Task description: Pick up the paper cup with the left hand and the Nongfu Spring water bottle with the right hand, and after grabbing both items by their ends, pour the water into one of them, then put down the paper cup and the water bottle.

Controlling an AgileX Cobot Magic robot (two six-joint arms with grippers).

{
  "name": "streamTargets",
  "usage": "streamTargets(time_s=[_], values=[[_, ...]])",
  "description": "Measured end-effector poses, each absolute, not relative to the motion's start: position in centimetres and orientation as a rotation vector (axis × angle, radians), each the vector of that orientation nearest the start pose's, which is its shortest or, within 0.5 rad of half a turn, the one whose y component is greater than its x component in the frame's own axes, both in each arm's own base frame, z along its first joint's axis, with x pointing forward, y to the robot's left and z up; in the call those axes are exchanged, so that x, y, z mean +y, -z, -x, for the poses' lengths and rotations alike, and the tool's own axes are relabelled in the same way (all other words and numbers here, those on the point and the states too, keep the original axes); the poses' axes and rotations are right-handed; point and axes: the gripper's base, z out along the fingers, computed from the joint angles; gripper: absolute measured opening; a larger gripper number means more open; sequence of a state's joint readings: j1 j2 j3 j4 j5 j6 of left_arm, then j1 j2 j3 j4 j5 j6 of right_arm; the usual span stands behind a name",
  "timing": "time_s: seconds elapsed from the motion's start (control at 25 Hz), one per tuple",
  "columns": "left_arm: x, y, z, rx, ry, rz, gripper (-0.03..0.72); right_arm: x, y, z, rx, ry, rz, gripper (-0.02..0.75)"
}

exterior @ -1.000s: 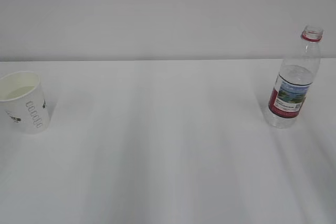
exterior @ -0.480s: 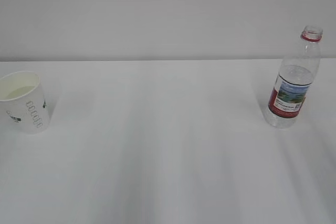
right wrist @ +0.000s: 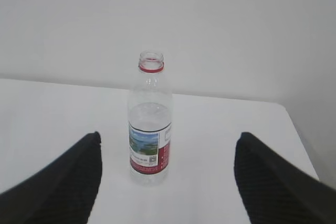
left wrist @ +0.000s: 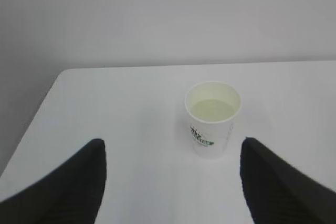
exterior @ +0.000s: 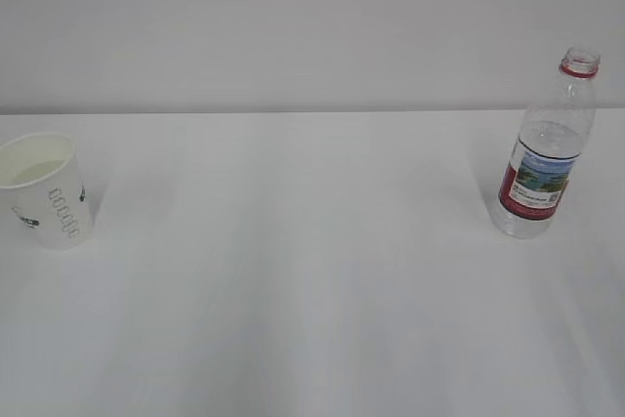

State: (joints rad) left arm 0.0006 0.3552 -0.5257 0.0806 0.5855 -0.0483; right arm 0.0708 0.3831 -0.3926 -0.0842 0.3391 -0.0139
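Ahead of each wide-open, empty pincer [left wrist: 170,182] [right wrist: 167,179], white paper cup [left wrist: 212,118] and clear red-labelled bottle [right wrist: 150,119] stood unmoved on the tabletop [exterior: 312,290]; approach barely begun.

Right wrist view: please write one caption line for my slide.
Open right hand facing the uncapped, upright Nongfu Spring water bottle on the white table.

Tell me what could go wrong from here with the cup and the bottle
1. The paper cup already holds liquid and looks thin-walled; if the left gripper squeezes hard, it may buckle and spill.
2. The water bottle is tall, narrow and has no cap; a nudge from one finger of the right gripper could tip it and spill water.
3. The cup stands off-centre between the open left jaws, so one finger may push it before the other touches.
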Motion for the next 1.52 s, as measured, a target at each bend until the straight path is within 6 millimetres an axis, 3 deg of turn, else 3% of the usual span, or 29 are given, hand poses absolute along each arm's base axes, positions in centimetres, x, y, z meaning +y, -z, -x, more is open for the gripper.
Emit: streamTargets(time_s=[0.4, 1.16, 1.52], values=[[-0.3, -32.8, -4.4, 1.952, -0.003, -0.073, 0.58, 0.0, -31.5, -6.3, 1.884, 0.054, 0.111, 0.591], [-0.7, -31.4, -0.1, 2.011, 0.044, -0.106, 0.579, -0.5, -28.8, -0.2, 2.141, 0.05, 0.09, 0.59], [-0.7, -28.4, 0.7, 2.064, 0.047, -0.112, 0.559, -0.7, -27.8, 1.7, 2.185, 0.051, 0.084, 0.59]])
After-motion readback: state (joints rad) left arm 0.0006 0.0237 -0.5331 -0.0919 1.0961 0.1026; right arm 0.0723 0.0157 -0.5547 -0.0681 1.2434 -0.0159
